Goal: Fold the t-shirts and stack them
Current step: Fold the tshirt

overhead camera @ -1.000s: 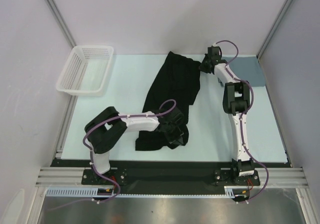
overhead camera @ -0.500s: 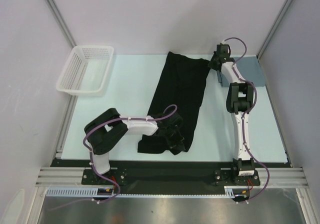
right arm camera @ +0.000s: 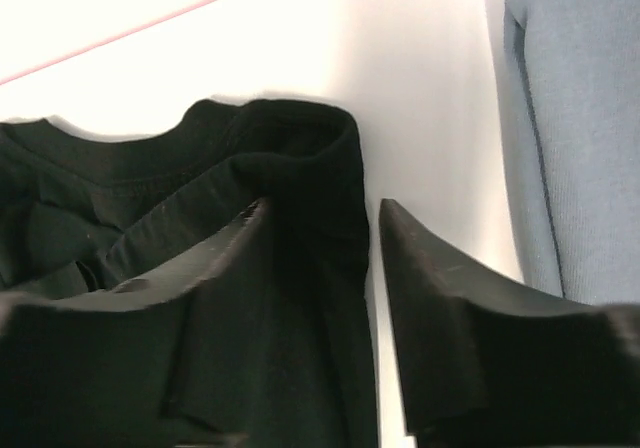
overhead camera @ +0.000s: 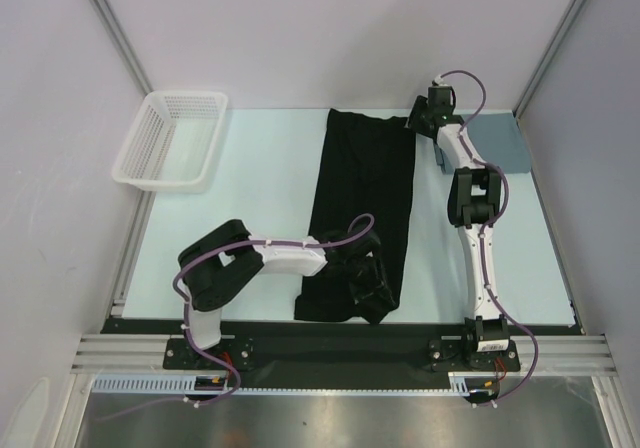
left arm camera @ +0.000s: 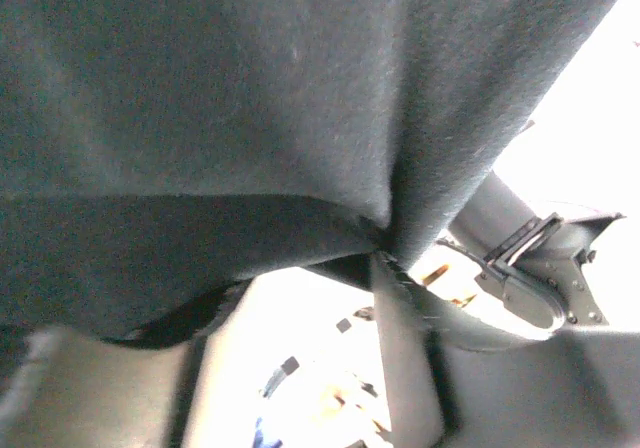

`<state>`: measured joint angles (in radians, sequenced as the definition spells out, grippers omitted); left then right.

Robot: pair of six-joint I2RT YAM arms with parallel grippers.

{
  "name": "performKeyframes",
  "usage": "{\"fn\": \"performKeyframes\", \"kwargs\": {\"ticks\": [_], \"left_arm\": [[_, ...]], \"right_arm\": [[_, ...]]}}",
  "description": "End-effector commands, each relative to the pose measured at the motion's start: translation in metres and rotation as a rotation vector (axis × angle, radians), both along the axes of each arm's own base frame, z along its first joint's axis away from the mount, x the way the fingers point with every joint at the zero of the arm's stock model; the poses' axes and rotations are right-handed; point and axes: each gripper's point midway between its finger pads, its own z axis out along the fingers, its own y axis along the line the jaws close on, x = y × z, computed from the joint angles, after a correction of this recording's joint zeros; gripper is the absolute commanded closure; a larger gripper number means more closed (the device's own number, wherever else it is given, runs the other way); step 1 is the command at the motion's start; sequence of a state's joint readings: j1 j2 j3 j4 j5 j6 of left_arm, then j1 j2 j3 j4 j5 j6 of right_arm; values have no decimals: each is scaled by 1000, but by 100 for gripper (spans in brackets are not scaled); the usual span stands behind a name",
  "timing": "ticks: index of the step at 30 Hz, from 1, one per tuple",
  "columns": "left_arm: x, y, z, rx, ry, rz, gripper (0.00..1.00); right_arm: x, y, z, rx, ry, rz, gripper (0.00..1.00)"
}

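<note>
Duly we recorded: black t-shirt (overhead camera: pixel 365 193) spanning far to near table (overhead camera: pixel 260 188) edge; left end effector (overhead camera: pixel 370 286) releasing its near hem; right end effector (right arm camera: pixel 323 218) parted astride its far corner.

Soft, even light is falling from overhead in the top view. The pale table (overhead camera: pixel 250 198) is showing cleanly, and the arms are casting only faint, diffuse shadows on it. The black t-shirt (overhead camera: pixel 365 183) is swallowing detail there, reading as a nearly flat dark shape. The metal strip (overhead camera: pixel 320 418) at the near edge is giving off a dull sheen.

In the left wrist view the cloth is looking soft, and the background is blowing out to white at the upper right and blurring below.

In the right wrist view the table is overexposing. The fingers (right arm camera: pixel 440 318) of the right gripper (right arm camera: pixel 323 208) are going out of focus. The grey-blue t-shirt (right arm camera: pixel 580 128) is showing its knit fairly clearly.
</note>
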<state>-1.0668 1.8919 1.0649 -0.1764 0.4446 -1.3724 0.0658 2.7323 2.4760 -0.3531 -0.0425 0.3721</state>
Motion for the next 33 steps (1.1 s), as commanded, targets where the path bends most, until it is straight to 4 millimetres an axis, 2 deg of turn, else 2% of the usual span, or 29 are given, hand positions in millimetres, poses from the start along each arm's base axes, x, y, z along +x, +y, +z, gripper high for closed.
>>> {"fn": "performKeyframes", "kwargs": {"ticks": [1, 2, 3, 5, 6, 8, 9, 11, 12, 13, 14, 15, 16, 17, 18, 19, 20, 21, 22, 23, 24, 25, 26, 27, 28, 29, 30, 31, 33], "left_arm": [[-12, -5, 40, -119, -44, -92, 48], [-11, -4, 47, -141, -63, -99, 42], [-10, -3, 53, -156, -79, -109, 39], [-6, 1, 78, -214, -147, -154, 31], [-1, -2, 96, -249, -186, -175, 31], [-1, 6, 110, -254, -248, -255, 29], [0, 3, 132, -299, -290, -287, 29], [-5, 13, 144, -305, -345, -373, 29], [-3, 17, 161, -324, -396, -386, 29], [0, 25, 168, -319, -458, -408, 30], [13, 38, 168, -251, -516, -368, 30], [16, 55, 181, -253, -593, -361, 29], [31, 73, 180, -212, -614, -315, 29], [41, 87, 177, -176, -642, -276, 29], [42, 106, 160, -143, -624, -254, 29], [43, 122, 168, -165, -658, -220, 30], [61, 143, 164, -146, -666, -135, 31], [57, 160, 142, -123, -617, -106, 32], [69, 178, 149, -138, -662, -27, 34], [70, 187, 142, -129, -657, 2, 35], [60, 195, 120, -123, -590, 18, 35], [64, 203, 117, -134, -587, 63, 36], [59, 205, 109, -137, -551, 73, 37], [50, 210, 91, -115, -490, 86, 36], [46, 212, 83, -105, -464, 89, 35], [42, 214, 74, -93, -437, 93, 34], [36, 217, 61, -74, -406, 92, 34], [33, 219, 57, -69, -395, 92, 33], [28, 221, 50, -69, -391, 78, 33]], "right_arm": [[-2, -1, 31, -51, -20, 25, 44], [-4, -2, 40, -56, -22, 28, 38], [-7, 0, 61, -62, -38, 34, 36], [-19, -5, 82, -93, -25, 32, 32], [-25, -7, 110, -101, -49, 28, 30], [-38, -10, 126, -108, -33, 30, 27], [-45, -11, 154, -110, -59, 31, 26], [-66, -24, 163, -150, -1, -11, 23], [-76, -29, 166, -156, 21, -28, 23], [-97, -32, 173, -152, 66, -35, 22], [-108, -33, 174, -131, 98, -46, 22], [-121, -31, 173, -116, 134, -41, 22], [-150, -29, 170, -101, 200, -39, 22], [-163, -23, 168, -79, 226, -25, 23], [-178, -9, 173, -52, 232, -18, 24], [-197, 5, 196, -20, 185, 24, 25], [-222, 15, 174, -22, 250, 48, 25], [-240, 28, 172, -9, 267, 74, 25], [-274, 46, 168, 4, 289, 119, 25], [-294, 56, 160, 27, 318, 142, 25], [-314, 70, 155, 66, 340, 181, 25], [-336, 91, 154, 101, 344, 220, 27], [-362, 97, 159, 128, 334, 250, 27], [-396, 103, 129, 148, 425, 279, 27], [-424, 118, 118, 166, 473, 309, 30], [-444, 123, 111, 176, 499, 331, 31], [-477, 123, 100, 187, 523, 354, 32], [-500, 133, 98, 203, 543, 375, 36], [-529, 135, 105, 243, 496, 390, 37]]}}
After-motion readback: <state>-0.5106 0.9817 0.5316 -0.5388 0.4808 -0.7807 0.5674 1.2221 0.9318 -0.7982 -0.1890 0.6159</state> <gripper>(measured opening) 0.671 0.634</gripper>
